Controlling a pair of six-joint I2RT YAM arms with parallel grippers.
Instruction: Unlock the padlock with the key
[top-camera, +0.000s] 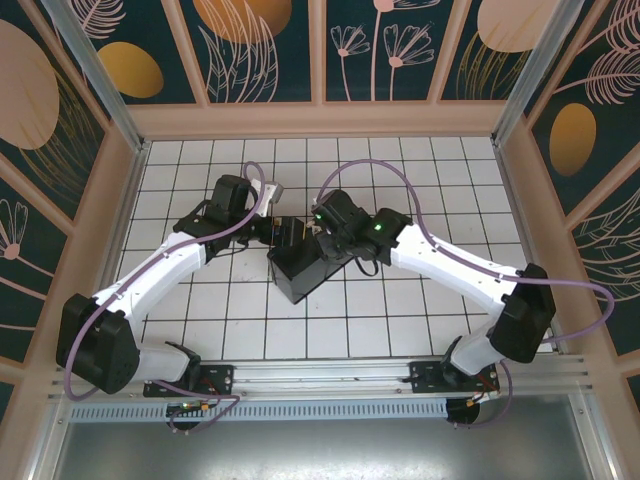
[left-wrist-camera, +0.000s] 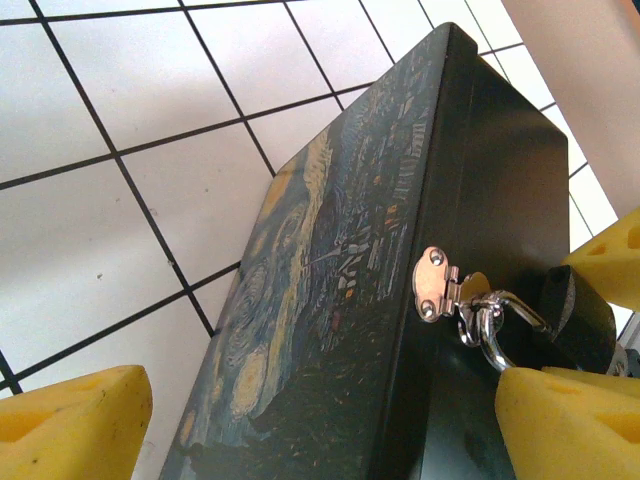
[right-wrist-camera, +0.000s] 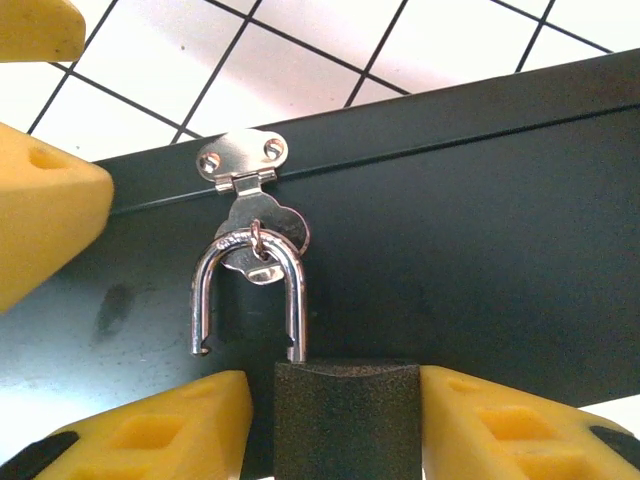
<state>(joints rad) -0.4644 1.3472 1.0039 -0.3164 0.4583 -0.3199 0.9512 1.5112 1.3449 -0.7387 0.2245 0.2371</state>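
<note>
Black-bodied and small, the padlock (right-wrist-camera: 346, 420) is hanging from the silver hasp (right-wrist-camera: 243, 160) on the front wall of the black box (top-camera: 297, 278), and we are seeing it closest from the right wrist. Its silvery shackle (right-wrist-camera: 201, 300) is threading through the hasp's loop. One leg is running down into the body, while the other is ending free, its notched tip sitting beside and above the body.

The right gripper (right-wrist-camera: 335, 385) is bracketing the padlock body with its jaws about half closed. One yellow finger (right-wrist-camera: 520, 435) is lying right against the body and the other is showing a thin dark slit next to it, so we are not able to tell whether the grip is actually pressing.

The left gripper (left-wrist-camera: 320, 400) is set wide, its fingers (left-wrist-camera: 70, 425) straddling the box with the painted blue-and-yellow lid between them. We are seeing bare tile between one finger and the box, but it is holding the box.

From above, we are seeing both wrists crowded at the box, which is sitting near the middle of the white tiled table (top-camera: 400, 325).
</note>
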